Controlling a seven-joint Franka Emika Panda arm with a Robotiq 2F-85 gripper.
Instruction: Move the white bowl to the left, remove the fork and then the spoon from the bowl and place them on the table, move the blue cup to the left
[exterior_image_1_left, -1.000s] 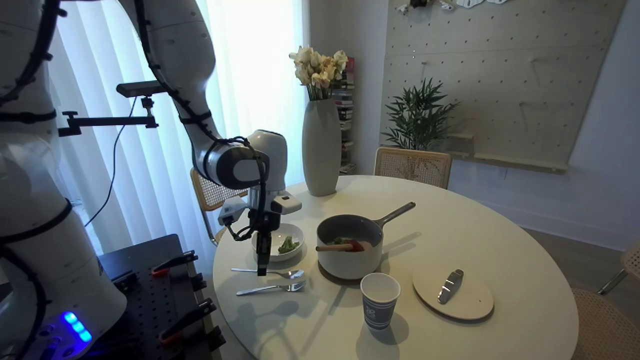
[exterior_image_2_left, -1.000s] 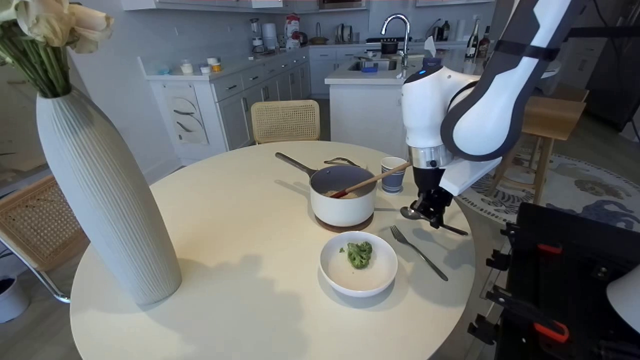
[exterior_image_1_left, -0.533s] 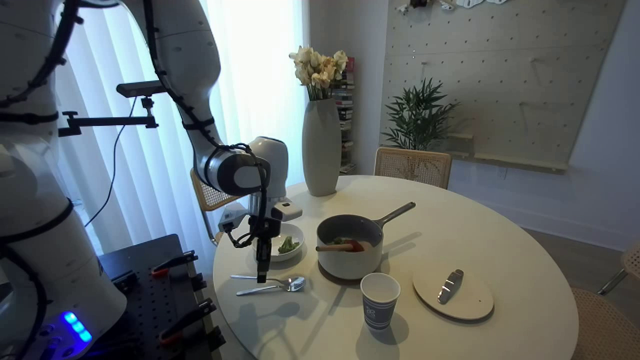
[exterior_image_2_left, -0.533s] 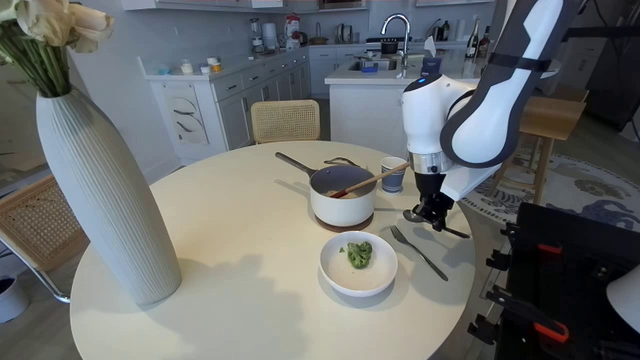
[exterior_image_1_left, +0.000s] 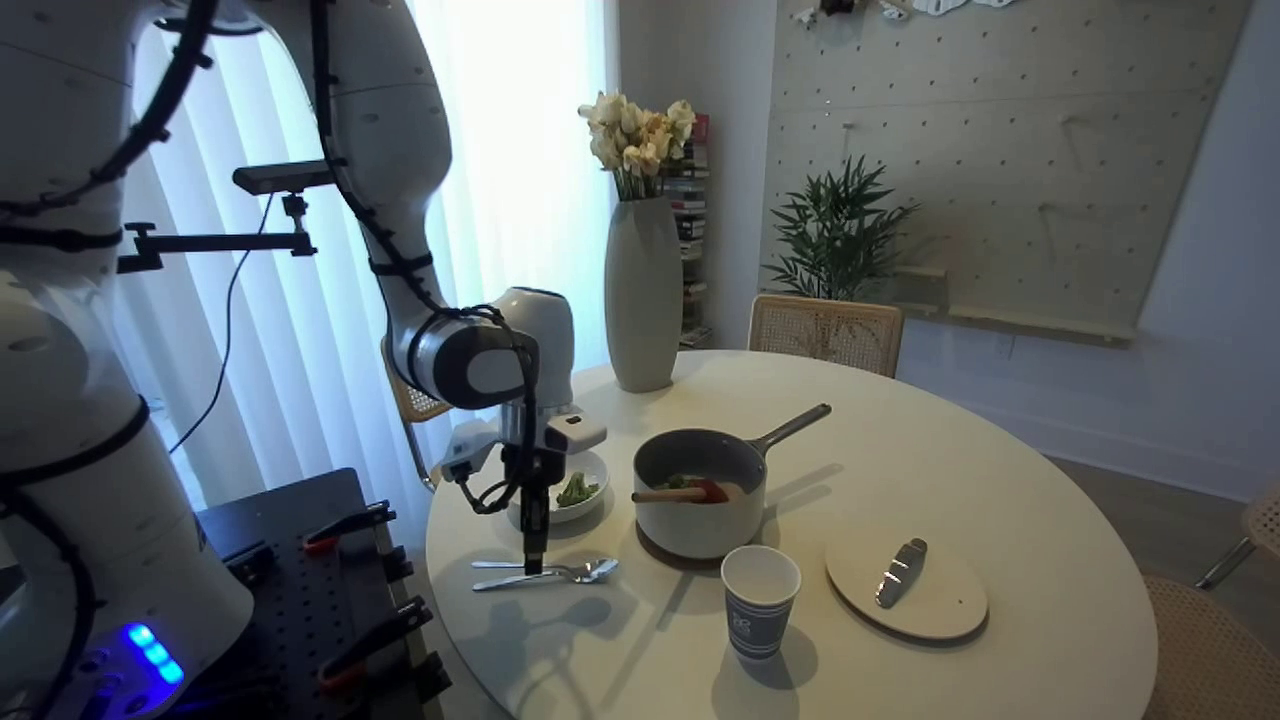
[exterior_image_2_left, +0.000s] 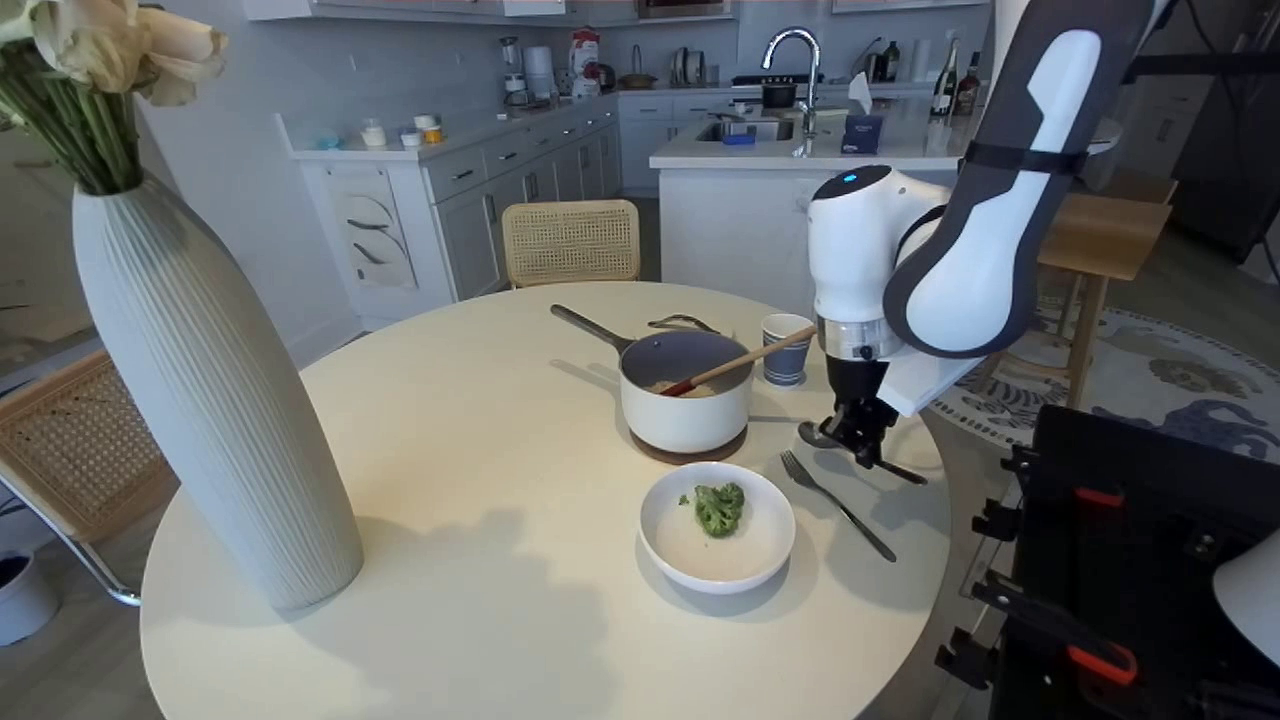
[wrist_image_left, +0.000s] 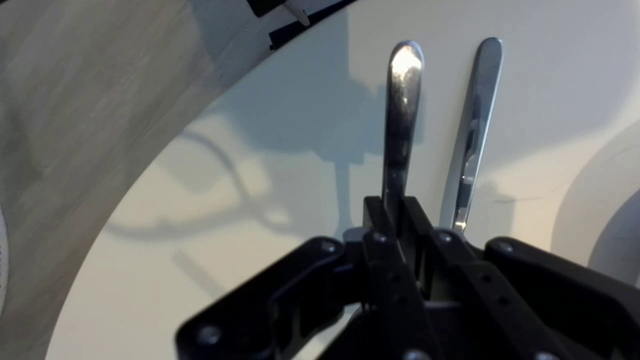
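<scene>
My gripper (wrist_image_left: 391, 202) is shut on the handle of the silver spoon (wrist_image_left: 403, 100), which sticks out past the fingertips in the wrist view. In an exterior view the spoon's oval end (exterior_image_2_left: 815, 434) points away from the arm, low over the table (exterior_image_2_left: 450, 400). Its shadow falls apart from it, so it hangs slightly raised. The fork (exterior_image_2_left: 842, 508) lies on the table between the spoon and the white bowl (exterior_image_2_left: 690, 560); in the wrist view its handle (wrist_image_left: 479, 120) is right of the spoon. A broccoli piece (exterior_image_2_left: 719, 510) sits in the bowl. Beyond the saucepan stands the blue cup (exterior_image_2_left: 785, 352), upright.
A saucepan (exterior_image_2_left: 685, 420) with a wooden-handled utensil stands mid-table, its long handle (exterior_image_1_left: 790, 428) pointing outward. A flat pale plate (exterior_image_1_left: 940, 610) bears a metal piece (exterior_image_1_left: 902, 573). The tall flower vase (exterior_image_1_left: 643, 300) rises at the table's edge.
My gripper and the held spoon have come down closer to the table and, in an exterior view, now overlap the fork. Bowl, fork and cup have stayed in place.
</scene>
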